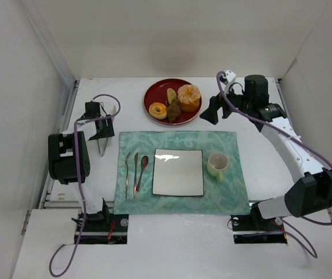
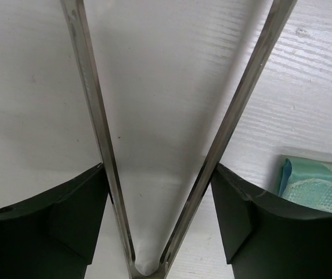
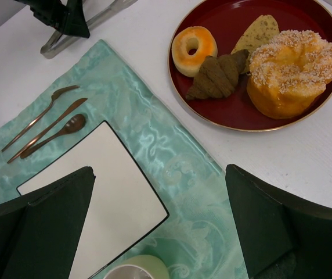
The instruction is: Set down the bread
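Our left pincer (image 2: pixel 159 171) is closing on the tongs (image 2: pixel 235 110), which we judge are for lifting the bread (image 3: pixel 215 75). Our right pincer (image 3: pixel 159 174) hangs open.

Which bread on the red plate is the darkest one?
The small chocolate-brown croissant-shaped pastry with pointed ends. The golden ring doughnut, pale tan oval bread and big sugar-crusted orange bun are all lighter.

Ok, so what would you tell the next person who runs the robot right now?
The left gripper is closing on the tongs, fingers around both arms.
The right gripper is open and empty, near the red plate.
The bread lies on the red plate, untouched.
Under way: gripping the tongs.
Left: grab the bread with the tongs and place it, probably on the white plate.
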Action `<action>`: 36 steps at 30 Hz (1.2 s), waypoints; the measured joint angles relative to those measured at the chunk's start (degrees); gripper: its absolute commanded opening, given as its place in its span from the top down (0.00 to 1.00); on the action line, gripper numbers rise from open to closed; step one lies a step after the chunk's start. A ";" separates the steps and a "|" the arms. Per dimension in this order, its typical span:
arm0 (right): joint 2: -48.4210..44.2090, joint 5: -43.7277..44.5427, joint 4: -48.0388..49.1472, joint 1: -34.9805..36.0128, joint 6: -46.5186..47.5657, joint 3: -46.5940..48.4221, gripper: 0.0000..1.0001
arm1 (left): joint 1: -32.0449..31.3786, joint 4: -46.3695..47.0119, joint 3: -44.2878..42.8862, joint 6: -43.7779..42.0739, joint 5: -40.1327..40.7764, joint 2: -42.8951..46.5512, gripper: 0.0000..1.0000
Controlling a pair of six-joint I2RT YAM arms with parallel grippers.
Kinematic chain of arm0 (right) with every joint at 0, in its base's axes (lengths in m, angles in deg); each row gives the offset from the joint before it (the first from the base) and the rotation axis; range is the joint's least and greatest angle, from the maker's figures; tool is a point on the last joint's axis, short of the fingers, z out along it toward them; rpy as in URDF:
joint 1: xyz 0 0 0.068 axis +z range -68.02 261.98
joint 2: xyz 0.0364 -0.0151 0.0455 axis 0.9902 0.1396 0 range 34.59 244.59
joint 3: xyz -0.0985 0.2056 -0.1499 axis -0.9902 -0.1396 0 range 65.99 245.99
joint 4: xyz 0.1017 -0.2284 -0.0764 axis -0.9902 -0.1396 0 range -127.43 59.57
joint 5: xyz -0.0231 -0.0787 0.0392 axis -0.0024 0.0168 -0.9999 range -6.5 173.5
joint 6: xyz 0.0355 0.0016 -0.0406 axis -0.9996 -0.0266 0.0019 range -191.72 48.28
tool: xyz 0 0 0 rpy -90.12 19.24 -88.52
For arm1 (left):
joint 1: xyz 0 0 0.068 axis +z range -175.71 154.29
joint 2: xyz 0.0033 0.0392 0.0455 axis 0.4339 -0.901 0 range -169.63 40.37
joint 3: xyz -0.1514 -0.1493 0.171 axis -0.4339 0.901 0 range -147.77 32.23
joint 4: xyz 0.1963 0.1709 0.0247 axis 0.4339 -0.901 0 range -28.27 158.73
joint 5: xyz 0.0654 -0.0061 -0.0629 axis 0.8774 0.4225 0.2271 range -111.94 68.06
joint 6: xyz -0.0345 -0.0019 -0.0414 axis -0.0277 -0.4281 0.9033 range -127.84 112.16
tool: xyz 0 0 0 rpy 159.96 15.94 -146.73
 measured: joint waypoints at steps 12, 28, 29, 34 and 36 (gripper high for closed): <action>-0.04 0.00 0.00 0.00 0.00 0.00 0.00 | 0.00 -1.18 0.11 -0.17 -0.09 0.96 0.45; -0.04 -0.22 -0.02 0.00 0.24 0.00 0.00 | 0.00 -2.80 0.39 0.98 -3.52 12.83 0.46; -0.04 -0.24 0.00 0.00 0.24 0.00 0.00 | 0.00 -2.93 0.39 1.05 -3.82 13.40 0.46; -0.04 -0.26 0.00 0.00 0.26 0.00 0.00 | 0.00 -3.80 0.26 1.62 -4.94 15.45 0.48; -0.04 -0.26 -0.02 0.00 0.26 0.00 0.00 | 0.00 -4.37 0.13 1.88 -5.49 16.31 0.48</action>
